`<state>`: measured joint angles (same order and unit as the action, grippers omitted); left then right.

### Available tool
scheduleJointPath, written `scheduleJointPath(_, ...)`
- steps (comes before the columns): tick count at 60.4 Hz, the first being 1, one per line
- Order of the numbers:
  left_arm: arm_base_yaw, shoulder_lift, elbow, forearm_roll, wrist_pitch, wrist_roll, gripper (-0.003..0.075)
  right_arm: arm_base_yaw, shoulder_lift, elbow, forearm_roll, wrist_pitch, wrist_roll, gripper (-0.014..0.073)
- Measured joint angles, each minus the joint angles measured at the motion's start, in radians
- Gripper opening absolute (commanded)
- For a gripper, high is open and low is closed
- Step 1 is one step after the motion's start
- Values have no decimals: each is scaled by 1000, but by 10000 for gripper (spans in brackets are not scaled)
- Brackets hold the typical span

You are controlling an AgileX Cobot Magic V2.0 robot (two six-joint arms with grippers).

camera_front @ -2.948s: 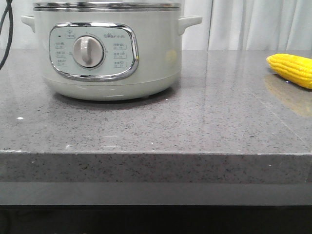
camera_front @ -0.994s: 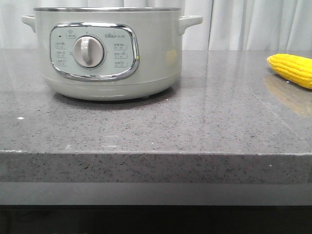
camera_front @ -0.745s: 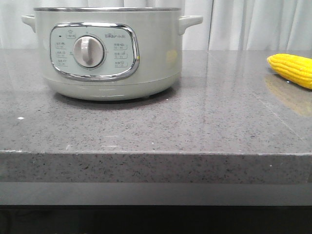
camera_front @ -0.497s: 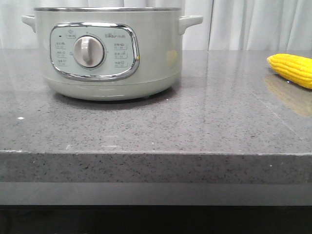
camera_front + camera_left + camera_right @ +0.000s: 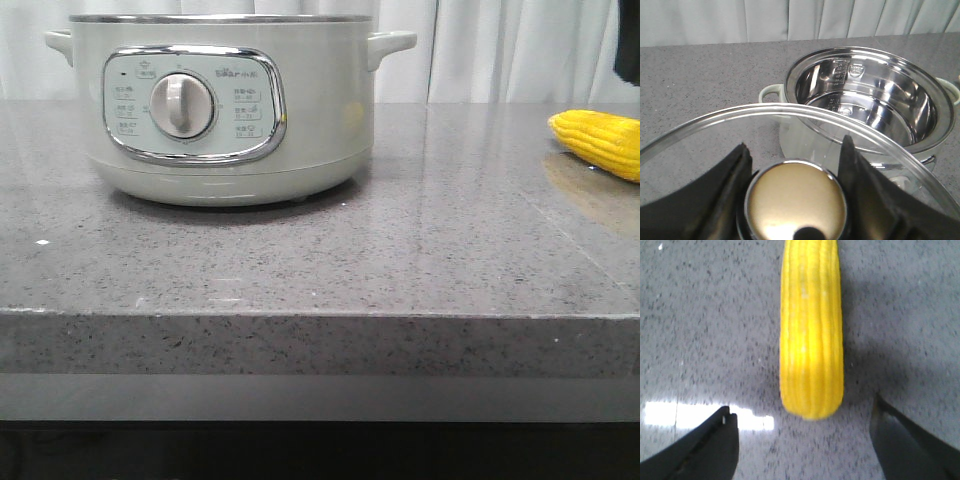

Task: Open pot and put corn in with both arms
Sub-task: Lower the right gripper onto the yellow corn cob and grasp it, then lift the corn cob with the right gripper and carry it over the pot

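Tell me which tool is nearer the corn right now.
Right. The right tool hovers open directly over the corn, fingers either side of its end. The left tool is by the pot, gripping the glass lid's knob.

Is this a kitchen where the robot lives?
Probably a kitchen-like test setup rather than a real home kitchen. An electric pot with a dial sits on a grey speckled stone counter, a corn cob lies nearby, and plain white curtains hang behind.
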<state>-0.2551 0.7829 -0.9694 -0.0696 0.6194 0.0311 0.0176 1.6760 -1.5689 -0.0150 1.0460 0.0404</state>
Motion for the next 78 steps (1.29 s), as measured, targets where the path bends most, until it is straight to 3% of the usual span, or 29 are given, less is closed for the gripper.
scheduleJointPath(21,0,0,0,0,-2,0,261,0,158,-135,0,0,-22,560)
scheduleJointPath(53,0,0,0,0,-2,0,261,0,281,-155,-19,-11,-26,554)
scheduleJointPath(56,0,0,0,0,-2,0,261,0,288,-155,-20,-11,-28,533)
scheduleJointPath(68,0,0,0,0,-2,0,261,0,293,-155,-21,-8,-40,299)
scheduleJointPath(78,0,0,0,0,-2,0,261,0,291,-155,-22,-2,-40,267)
